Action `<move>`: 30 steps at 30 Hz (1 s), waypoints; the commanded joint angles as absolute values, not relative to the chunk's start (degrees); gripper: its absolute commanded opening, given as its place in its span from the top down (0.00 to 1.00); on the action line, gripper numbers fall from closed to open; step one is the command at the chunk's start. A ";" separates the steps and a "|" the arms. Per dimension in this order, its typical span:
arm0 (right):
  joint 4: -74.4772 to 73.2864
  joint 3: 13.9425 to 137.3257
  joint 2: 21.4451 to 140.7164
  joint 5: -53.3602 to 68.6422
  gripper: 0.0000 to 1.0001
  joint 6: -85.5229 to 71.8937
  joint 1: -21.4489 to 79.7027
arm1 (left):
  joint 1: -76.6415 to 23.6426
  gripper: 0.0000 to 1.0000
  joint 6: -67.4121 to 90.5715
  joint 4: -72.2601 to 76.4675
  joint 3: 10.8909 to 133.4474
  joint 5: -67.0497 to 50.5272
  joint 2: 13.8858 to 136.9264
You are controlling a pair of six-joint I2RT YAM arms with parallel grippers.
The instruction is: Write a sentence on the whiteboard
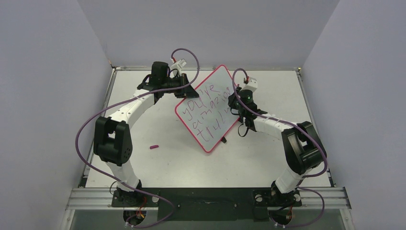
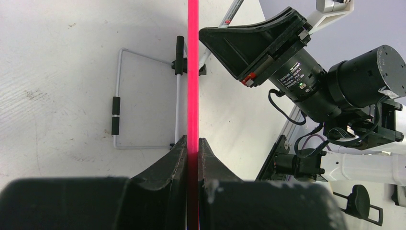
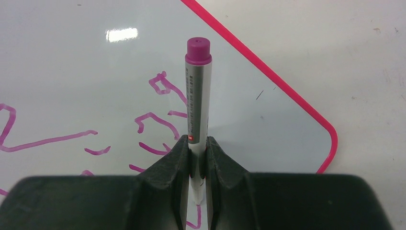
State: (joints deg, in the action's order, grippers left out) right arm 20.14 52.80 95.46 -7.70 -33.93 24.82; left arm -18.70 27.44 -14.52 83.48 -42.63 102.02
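On my feed the whiteboard [image 1: 208, 108] sits mid-desk, turned diagonally, w/ one corner toward the back wall and the opposite one toward the arms. The desk [image 1: 268, 158] is white. The sentence [image 1: 210, 112] is on it in three scrawled reddish-purple lines, approx "you're / amazing / truly".

The left tool [image 1: 184, 85] is at the board's far-left edge. The left wrist cam shows that tool [image 2: 193, 143] pinched tight on the pink rim [image 2: 193, 72], board seen edge-on btwn the fingers. Behind the board there's a white wire stand [image 2: 117, 105] w/ black sleeves.

The right tool [image 1: 238, 103] is over the board's right side. In the right wrist cam it [image 3: 197, 143] is clamped narrow on the marker pen [image 3: 197, 96]: grey barrel, purple end sticking out past the fingers [image 3: 167, 163], lettering [image 3: 158, 120] just beside it on the board [image 3: 72, 57]. The pen's other end is hidden, so I can't tell if it touches the surface.

A small purple piece [image 1: 154, 147] lies on the desk left of the board, well apart from it.
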 commanded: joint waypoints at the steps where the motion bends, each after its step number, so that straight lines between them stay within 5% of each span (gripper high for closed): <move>1: 24.50 52.79 94.88 -9.04 1.00 -36.73 25.00 | -19.07 1.00 28.12 -10.74 84.38 -46.16 98.00; 30: 30.22 42.47 93.36 -18.80 1.00 -40.59 28.96 | -19.16 1.00 28.64 -10.01 84.02 -46.36 97.91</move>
